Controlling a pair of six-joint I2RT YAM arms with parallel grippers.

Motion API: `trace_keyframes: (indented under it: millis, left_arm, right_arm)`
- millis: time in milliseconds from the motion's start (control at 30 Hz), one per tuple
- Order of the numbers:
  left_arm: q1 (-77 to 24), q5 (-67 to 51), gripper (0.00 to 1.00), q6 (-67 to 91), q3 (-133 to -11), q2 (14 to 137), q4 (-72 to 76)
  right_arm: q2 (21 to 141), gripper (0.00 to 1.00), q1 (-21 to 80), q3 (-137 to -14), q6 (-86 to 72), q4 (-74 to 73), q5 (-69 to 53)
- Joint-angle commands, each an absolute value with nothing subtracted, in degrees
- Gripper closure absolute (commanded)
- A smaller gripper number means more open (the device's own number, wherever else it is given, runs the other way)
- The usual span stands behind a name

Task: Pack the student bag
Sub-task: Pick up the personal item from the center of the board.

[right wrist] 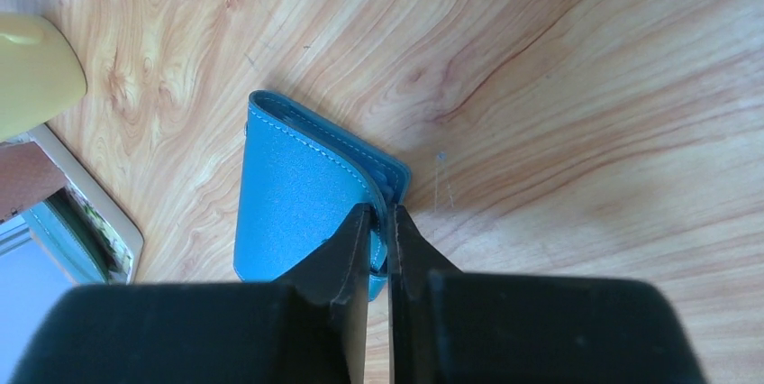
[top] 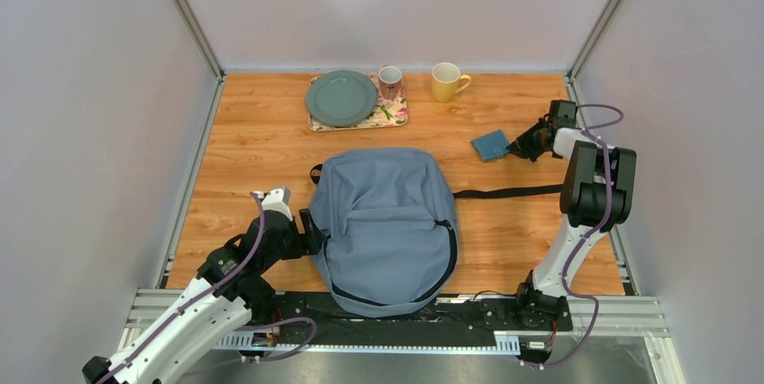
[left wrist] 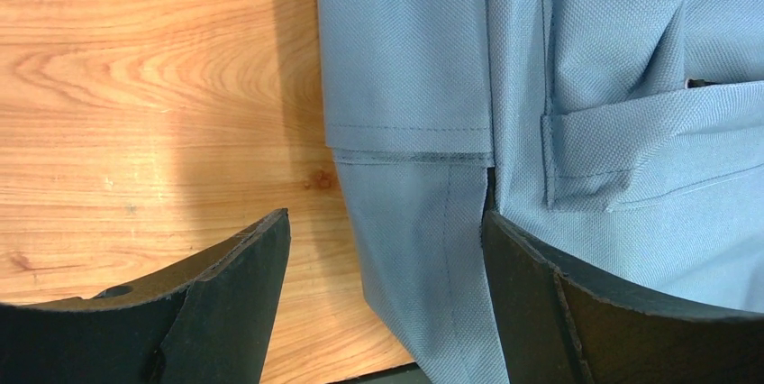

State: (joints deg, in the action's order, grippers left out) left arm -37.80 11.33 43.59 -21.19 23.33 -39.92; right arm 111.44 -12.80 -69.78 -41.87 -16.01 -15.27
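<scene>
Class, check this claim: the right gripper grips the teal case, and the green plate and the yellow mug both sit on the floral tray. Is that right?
No. The yellow mug stands on the bare table, right of the floral tray, as the top external view shows. The green plate does sit on the tray, and the right gripper grips the teal case.

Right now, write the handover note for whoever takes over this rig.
Left gripper: open, jaws astride the left edge of the backpack, not gripping it.
Right gripper: pinched shut on the edge of the blue case, which lies on the table to the right of the backpack, apart from it.
Done: case gripped.
Left: get the case into the backpack. I cannot tell whether its zip is open.
</scene>
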Motion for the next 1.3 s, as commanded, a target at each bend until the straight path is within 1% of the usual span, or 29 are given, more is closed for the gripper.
trace_keyframes:
  millis: [0, 33, 67, 100, 133, 400, 533, 633, 667, 767, 900, 1100, 1200, 1267]
  left_arm:
    - [-37.88, 12.83, 0.15, 43.68, -24.08, 21.54, -41.39]
    - [-37.88, 13.01, 0.15, 43.77, -24.17, 21.27, -41.74]
    - [-37.88, 13.18, 0.15, 43.68, -24.26, 21.18, -41.92]
    - [-37.88, 13.18, 0.15, 43.68, -24.34, 21.18, -42.10]
    - [-37.88, 13.18, 0.15, 43.68, -24.52, 21.09, -42.27]
    - [-37.79, 12.92, 0.15, 43.33, -24.96, 20.92, -42.28]
    - [-37.88, 12.57, 0.14, 42.63, -26.10, 21.27, -41.84]
    - [-37.88, 12.57, 0.13, 41.05, -28.03, 22.49, -41.40]
    - [-37.88, 12.66, 0.09, 40.26, -28.73, 23.11, -41.48]
    - [-37.88, 12.40, 0.09, 38.59, -31.46, 25.57, -40.61]
    - [-37.88, 8.63, 0.09, 35.95, -34.53, 28.65, -34.56]
    - [-37.79, 2.39, 0.08, 32.35, -38.22, 36.63, -24.90]
    - [-37.88, -1.21, 0.08, 29.89, -40.51, 40.50, -19.54]
    - [-37.79, -3.42, 0.08, 26.99, -42.87, 42.70, -17.24]
  right_arm:
    - [112.15, 0.92, -12.57, -70.75, -40.17, -17.67, -15.29]
    - [112.15, 0.93, -12.57, -70.66, -40.25, -17.58, -15.29]
    - [112.15, 0.97, -12.57, -70.75, -40.17, -17.67, -15.29]
    - [112.15, 0.99, -12.57, -70.75, -40.17, -17.67, -15.47]
    - [112.06, 1.00, -12.57, -70.75, -40.17, -17.67, -15.64]
    - [109.25, 1.00, -12.39, -69.87, -39.90, -17.31, -16.08]
    - [104.78, 1.00, -12.30, -68.65, -39.64, -17.14, -17.66]
    - [100.83, 1.00, -12.22, -68.29, -39.55, -17.40, -18.63]
    - [99.85, 1.00, -12.22, -68.20, -39.46, -17.66, -19.15]
    - [95.90, 1.00, -11.87, -68.12, -39.11, -18.98, -20.39]
    - [90.45, 1.00, -11.43, -67.33, -38.85, -20.21, -21.88]
    - [80.09, 1.00, -8.71, -67.14, -38.50, -22.85, -27.06]
    - [76.65, 1.00, -5.55, -68.55, -37.36, -24.43, -30.75]
    - [75.77, 1.00, -3.27, -69.52, -36.48, -24.96, -36.28]
